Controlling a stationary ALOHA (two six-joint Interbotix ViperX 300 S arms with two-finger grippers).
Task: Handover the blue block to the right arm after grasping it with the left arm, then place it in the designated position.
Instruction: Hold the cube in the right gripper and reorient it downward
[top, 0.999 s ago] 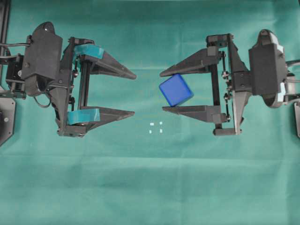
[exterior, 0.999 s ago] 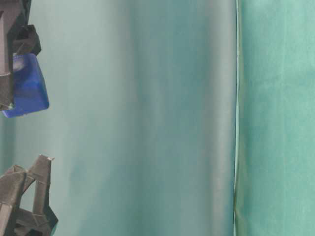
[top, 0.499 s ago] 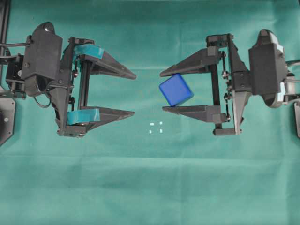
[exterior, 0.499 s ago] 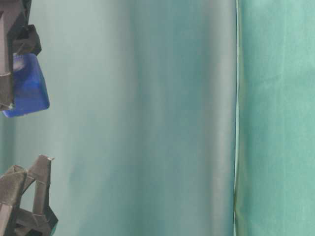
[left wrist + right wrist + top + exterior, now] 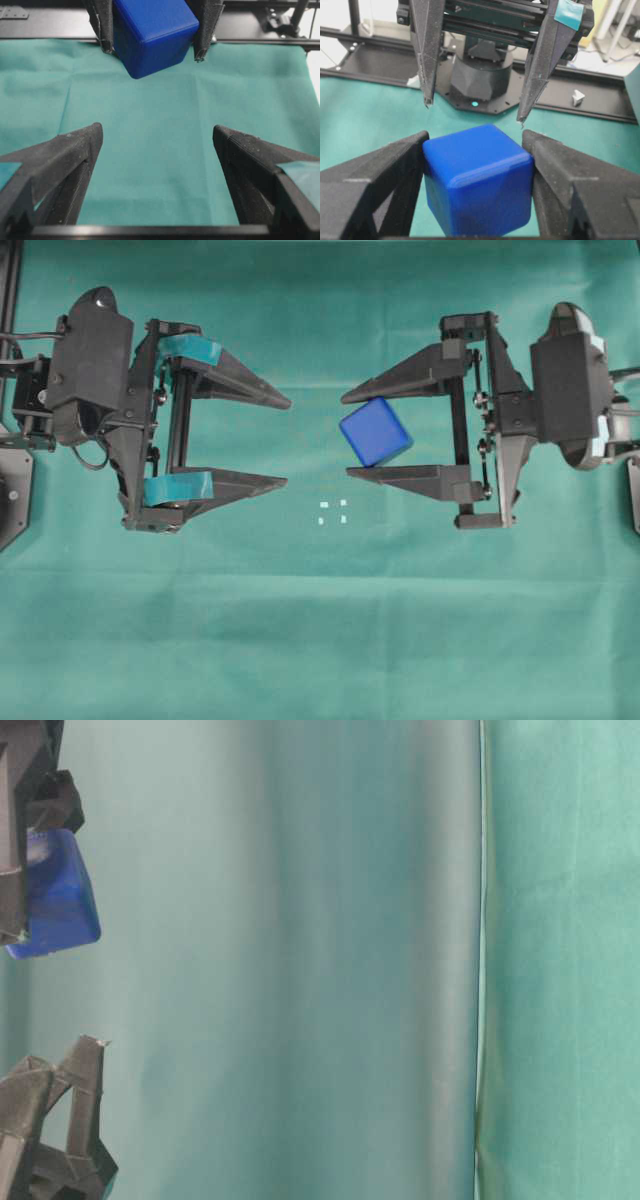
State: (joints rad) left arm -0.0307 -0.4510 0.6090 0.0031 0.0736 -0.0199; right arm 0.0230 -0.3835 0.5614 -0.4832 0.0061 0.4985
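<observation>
The blue block (image 5: 375, 431) hangs tilted above the green cloth, pinched between the plain black fingers of my right gripper (image 5: 346, 434). The right wrist view shows the blue block (image 5: 477, 185) pressed on both sides by the jaws of the right gripper (image 5: 475, 141). My left gripper (image 5: 288, 440), with teal tape on its fingers, stands wide open to the left with nothing in it, a gap apart from the block. From the left wrist view the blue block (image 5: 152, 32) sits ahead of the left gripper (image 5: 157, 131). The designated position (image 5: 332, 512), tiny white dots in a square, lies on the cloth just below and left of the block.
Green cloth (image 5: 320, 640) covers the table. Black frame rails (image 5: 45, 22) run along its far edge, and the left arm's base (image 5: 482, 75) stands behind. In the table-level view the blue block (image 5: 60, 900) and left fingertips (image 5: 85, 1065) sit at the left edge.
</observation>
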